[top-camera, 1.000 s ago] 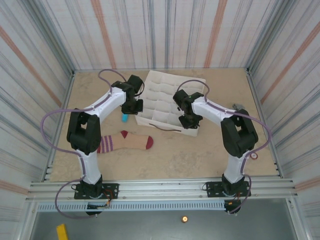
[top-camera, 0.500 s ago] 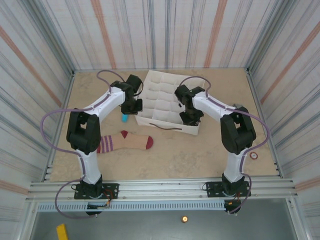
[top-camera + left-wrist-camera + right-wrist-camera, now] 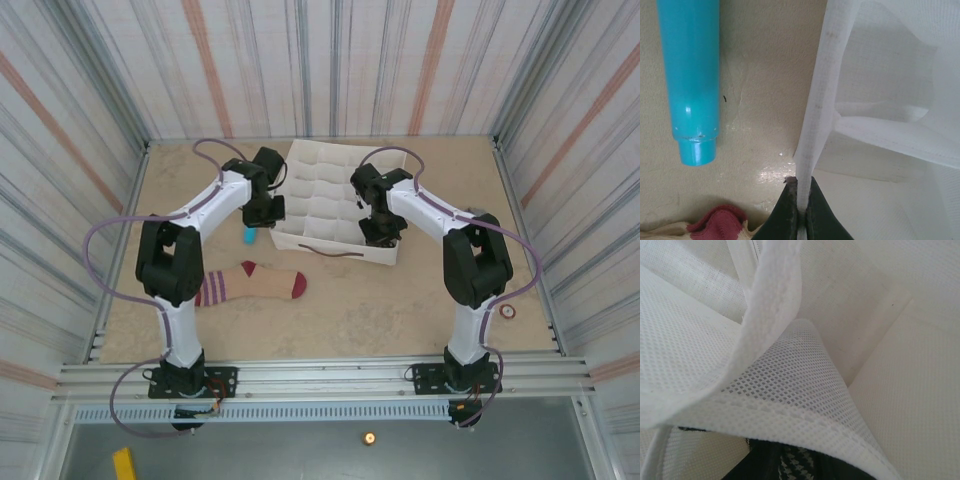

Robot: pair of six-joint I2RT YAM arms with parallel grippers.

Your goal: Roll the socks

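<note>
Two claws at the white organizer (image 3: 320, 190)
The left claw (image 3: 801, 200) is pinched tight on its left wall. The right claw (image 3: 795, 469) reaches inside, slightly open at the black sock (image 3: 792, 460). The beige sock (image 3: 250, 283) lies flat towards the counter's near-left corner.

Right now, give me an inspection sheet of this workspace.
Surface: beige table, no spills seen.
Job's things: beige sock lies flat, unrolled; dark patterned fabric low in the right wrist view, perhaps the black sock.
Clutter: white organizer, blue cylinder, small ring.
Grippers: left gripper, jaws shut on the organizer's wall; right gripper over the organizer, jaws unclear.
Cables: purple cables loop along both arms.
Surroundings: striped curtain walls.
</note>
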